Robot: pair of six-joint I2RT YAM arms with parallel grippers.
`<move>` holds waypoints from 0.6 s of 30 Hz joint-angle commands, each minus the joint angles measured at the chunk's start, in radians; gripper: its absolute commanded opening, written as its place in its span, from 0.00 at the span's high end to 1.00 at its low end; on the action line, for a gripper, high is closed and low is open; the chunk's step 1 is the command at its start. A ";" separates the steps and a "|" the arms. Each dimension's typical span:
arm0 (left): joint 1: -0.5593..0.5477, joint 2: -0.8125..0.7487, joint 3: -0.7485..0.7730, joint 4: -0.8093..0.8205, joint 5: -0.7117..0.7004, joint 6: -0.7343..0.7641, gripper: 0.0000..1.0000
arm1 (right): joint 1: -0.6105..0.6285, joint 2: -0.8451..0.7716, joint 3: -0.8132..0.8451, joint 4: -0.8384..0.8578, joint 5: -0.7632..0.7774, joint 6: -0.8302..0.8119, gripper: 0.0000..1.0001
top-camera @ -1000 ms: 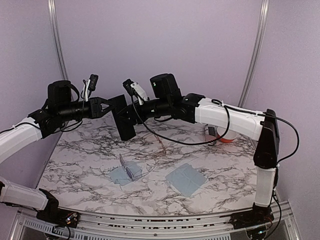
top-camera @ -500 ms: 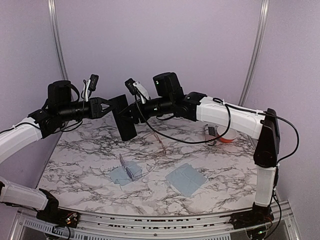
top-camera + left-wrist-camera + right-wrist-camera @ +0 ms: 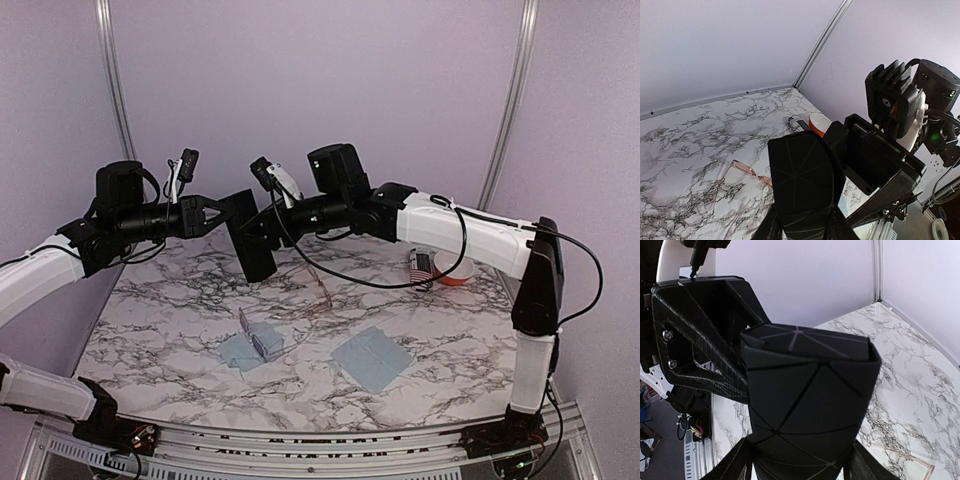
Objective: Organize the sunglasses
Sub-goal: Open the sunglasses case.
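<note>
Reader: Slightly displaced since a second ago is the right arm's wrist, drawn a little rightward. Is anything else altered?

Legend: Hardly. The black case (image 3: 255,240) is held aloft between both arms and is shifted only marginally with the wrist. It is clamped near its top by the left gripper (image 3: 220,212), whose jaws are closed narrowly on it. The right gripper (image 3: 268,226) is set across the case's broad face, with its fingers (image 3: 741,464) flanking both edges. Whether they are pressed on or eased off cannot be told.

Reader: Where are the sunglasses found?

Legend: Both pairs are left on the marble table (image 3: 450,340). The wire-framed pair (image 3: 316,290) is laid below the case, apart from it. The lilac pair (image 3: 263,341) is rested on a blue cloth (image 3: 240,352). A second cloth (image 3: 372,358) is spread to the right of it.

Reader: What is implied for the task?

Legend: The small shift is judged to be work on the case itself, probably its opening. No pair is yet stowed, so the task is reckoned to be at an early stage.
</note>
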 commanded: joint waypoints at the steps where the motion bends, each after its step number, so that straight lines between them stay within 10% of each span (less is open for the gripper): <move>1: -0.004 -0.024 0.032 0.030 0.036 0.006 0.84 | -0.012 -0.048 -0.005 -0.037 0.073 -0.021 0.40; 18: -0.004 -0.022 0.032 0.030 0.033 0.004 0.84 | -0.011 -0.097 -0.040 -0.060 0.168 -0.049 0.39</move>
